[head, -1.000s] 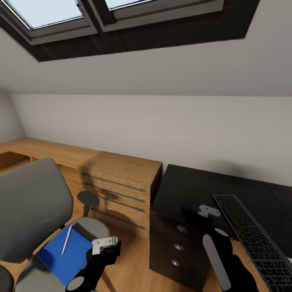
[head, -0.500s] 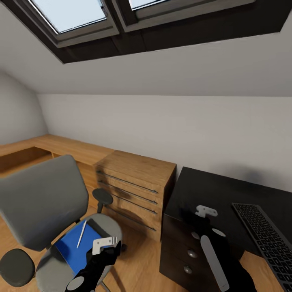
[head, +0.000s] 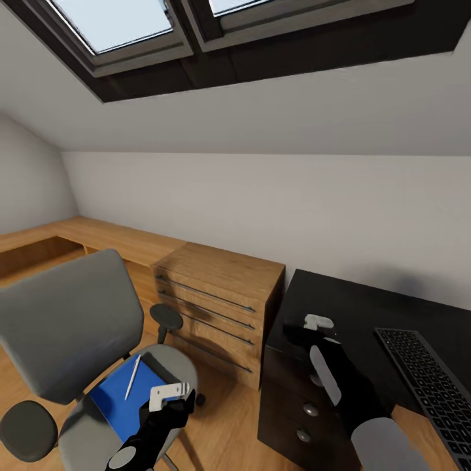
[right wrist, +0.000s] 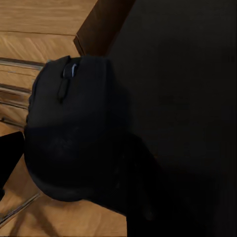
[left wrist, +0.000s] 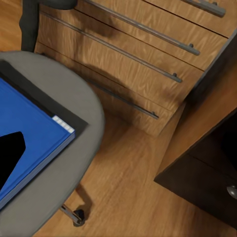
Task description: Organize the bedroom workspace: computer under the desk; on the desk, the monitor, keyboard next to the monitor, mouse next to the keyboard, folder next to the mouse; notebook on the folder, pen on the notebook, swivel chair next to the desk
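Observation:
The grey swivel chair (head: pixel 65 327) stands at the left, apart from the black desk (head: pixel 356 304). On its seat lies the blue folder (head: pixel 121 399) (left wrist: pixel 29 143) with the pale pen (head: pixel 133 377) on top. My left gripper (head: pixel 169 392) hangs open just above the seat's near edge, one black fingertip (left wrist: pixel 10 158) over the folder. My right gripper (head: pixel 318 322) is above the desk's left end, shut on the black mouse (right wrist: pixel 74 128), which is held over the desk top (right wrist: pixel 187 74). The keyboard (head: pixel 425 386) lies on the desk to the right.
A light-wood drawer cabinet (head: pixel 219 297) (left wrist: pixel 138 49) stands between chair and desk, with a long wooden bench (head: pixel 98 239) behind. The desk's black drawer unit (head: pixel 297 399) (left wrist: pixel 212 163) faces me. Wooden floor (left wrist: pixel 128 187) lies between them. A sloped ceiling with skylights is overhead.
The view swung left a second ago, then held still. Since then my right arm has carried the mouse forward and a little left over the desk. The left arm and chair stayed put.

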Controlling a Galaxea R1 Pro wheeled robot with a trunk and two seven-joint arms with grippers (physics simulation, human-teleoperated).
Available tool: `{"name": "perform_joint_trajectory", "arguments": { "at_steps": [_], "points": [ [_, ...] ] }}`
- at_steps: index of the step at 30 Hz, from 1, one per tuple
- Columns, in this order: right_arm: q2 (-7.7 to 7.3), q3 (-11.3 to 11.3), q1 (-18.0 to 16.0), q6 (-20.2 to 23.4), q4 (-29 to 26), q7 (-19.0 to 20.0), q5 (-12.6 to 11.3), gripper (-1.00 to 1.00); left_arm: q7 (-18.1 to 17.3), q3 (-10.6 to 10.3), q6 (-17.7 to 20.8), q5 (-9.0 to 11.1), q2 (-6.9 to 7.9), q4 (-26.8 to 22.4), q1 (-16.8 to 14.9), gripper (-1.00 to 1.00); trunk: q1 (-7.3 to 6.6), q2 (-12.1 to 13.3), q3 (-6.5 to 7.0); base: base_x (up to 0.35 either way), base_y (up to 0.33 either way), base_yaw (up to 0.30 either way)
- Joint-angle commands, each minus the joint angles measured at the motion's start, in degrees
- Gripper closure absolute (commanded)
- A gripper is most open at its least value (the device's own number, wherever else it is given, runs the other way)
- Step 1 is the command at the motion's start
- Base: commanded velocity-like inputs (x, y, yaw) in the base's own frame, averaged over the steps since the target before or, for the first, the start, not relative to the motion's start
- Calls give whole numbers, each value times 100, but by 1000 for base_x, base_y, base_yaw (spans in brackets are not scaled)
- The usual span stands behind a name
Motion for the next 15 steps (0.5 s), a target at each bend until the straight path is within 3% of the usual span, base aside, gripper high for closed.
{"name": "perform_joint_trajectory", "arguments": {
  "at_steps": [1, 4, 8, 12, 15],
  "points": [
    [-3, 13, -457, -307, 707, -56, -51, 100, 48, -6, 18, 56, 1, -11, -1, -100, 0, -4, -6, 23, 0, 0],
    [8, 33, -706, -550, 1264, -56, -47, 100, 48, -8, 5, 54, -3, -10, -1, -100, 0, -4, -6, 140, 0, 0],
    [12, 46, -755, -600, 1412, -52, -47, 100, 48, -9, 1, 53, -5, -10, -1, -100, 0, -4, -6, 241, 0, 0],
    [19, 43, -769, -595, 1490, -58, -48, 100, 48, -7, 4, 53, 0, -10, -1, -100, 0, -4, -6, 80, 0, 0],
    [25, 48, -775, -612, 2060, -65, -41, 100, 48, -7, 8, 60, 3, -10, -1, -100, 0, -4, -6, 12, 0, 0]
  ]
}}
